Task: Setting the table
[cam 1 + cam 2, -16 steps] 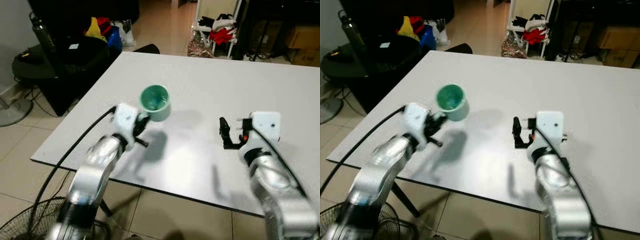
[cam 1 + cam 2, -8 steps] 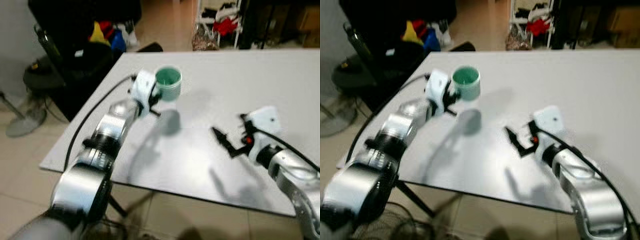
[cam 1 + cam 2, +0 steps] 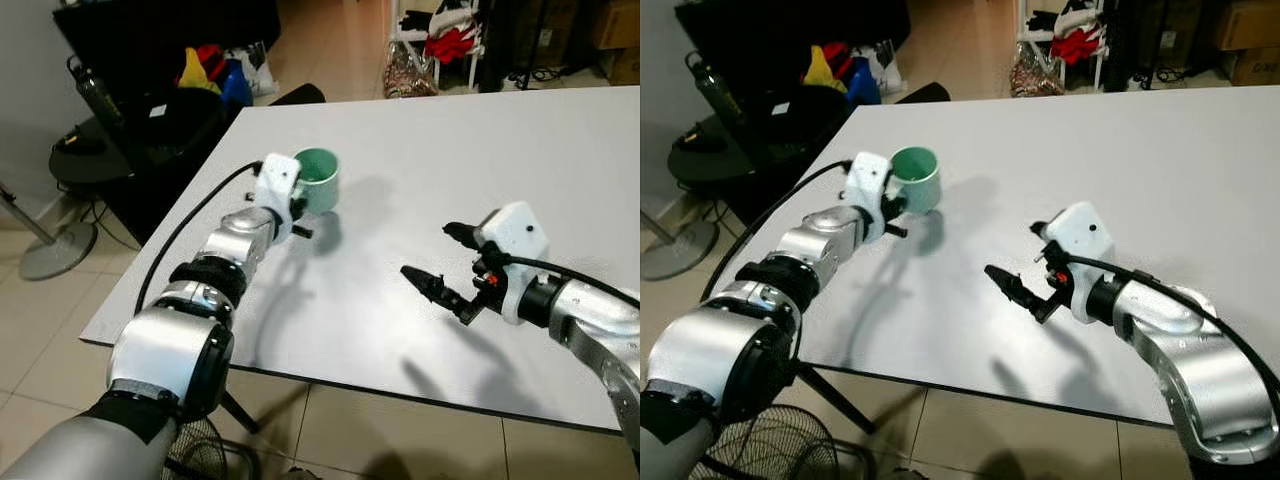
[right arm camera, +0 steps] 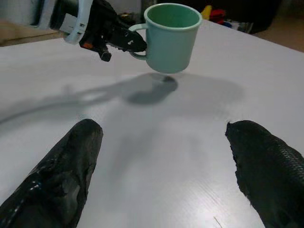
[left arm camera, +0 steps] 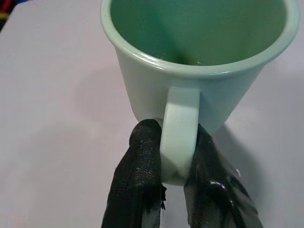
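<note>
Left gripper was clamped on the handle of the green mug, one black finger on each side of the loop. The mug was held upright just above the white table, toward its far-left part; its shadow lay on the tabletop beneath it, and it appeared not to be touching down. Right gripper hovered low over the near-right part of the table, fingers spread wide, holding nothing. Judgement: the mug is rigid, smooth-glazed or enamelled, probably light and empty; slippery on the wall, so the handle is the sound place to grip. May chip if set down hard. Appearance: pale mint green, thick rolled rim, slightly tapered, interior looked empty.
</note>
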You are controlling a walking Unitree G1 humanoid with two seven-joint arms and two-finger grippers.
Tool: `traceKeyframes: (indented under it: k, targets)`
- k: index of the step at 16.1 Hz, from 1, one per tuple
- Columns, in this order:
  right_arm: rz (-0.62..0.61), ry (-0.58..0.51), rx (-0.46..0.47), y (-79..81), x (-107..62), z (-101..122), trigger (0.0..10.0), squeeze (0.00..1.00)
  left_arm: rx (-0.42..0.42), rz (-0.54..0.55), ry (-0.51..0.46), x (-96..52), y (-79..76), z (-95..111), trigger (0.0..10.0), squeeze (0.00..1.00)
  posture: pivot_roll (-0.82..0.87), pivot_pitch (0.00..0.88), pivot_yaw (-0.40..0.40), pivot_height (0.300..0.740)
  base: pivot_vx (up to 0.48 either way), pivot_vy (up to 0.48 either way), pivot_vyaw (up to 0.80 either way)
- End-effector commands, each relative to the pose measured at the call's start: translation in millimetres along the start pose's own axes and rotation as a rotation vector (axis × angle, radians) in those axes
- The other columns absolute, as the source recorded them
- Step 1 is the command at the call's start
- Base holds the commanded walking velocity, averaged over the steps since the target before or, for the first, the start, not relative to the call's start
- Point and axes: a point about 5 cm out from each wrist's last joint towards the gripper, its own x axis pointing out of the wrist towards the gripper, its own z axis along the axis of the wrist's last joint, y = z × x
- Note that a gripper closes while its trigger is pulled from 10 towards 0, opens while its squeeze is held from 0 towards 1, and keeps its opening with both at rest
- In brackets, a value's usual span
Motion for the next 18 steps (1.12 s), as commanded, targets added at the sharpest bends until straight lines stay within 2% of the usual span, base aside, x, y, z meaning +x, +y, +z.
traceKeyframes:
  k: [1,6,12,13,18]
  targets:
    - [0.047,0.001,-0.005,2.8,2.3,2,10.0,0.00,-0.013,0.043,-0.003,-2.8,13.1,-2,10.0,0.00,-0.17,0.050,0.205,0.740,0.000,0.000,0.00]
    - [0.084,0.009,-0.024,4.1,5.7,4,10.0,0.00,-0.013,0.073,0.016,-3.6,17.6,-8,10.0,0.00,-0.18,0.086,0.170,0.740,0.000,0.000,0.00]
    - [0.094,0.003,-0.018,7.7,7.3,6,10.0,0.00,-0.064,0.103,0.024,-4.7,22.0,-13,10.0,0.00,-0.19,0.096,0.143,0.740,0.000,0.000,0.00]
    - [0.095,0.001,-0.014,8.2,7.9,7,10.0,0.00,-0.072,0.100,0.021,-4.5,21.5,-13,10.0,1.00,-0.19,0.093,0.139,0.740,0.000,0.000,0.00]
    - [0.089,-0.022,-0.007,9.8,13.5,9,10.0,0.00,-0.076,0.069,-0.015,-5.1,23.6,-2,10.0,1.00,-0.16,0.036,0.149,0.740,0.000,0.000,0.00]
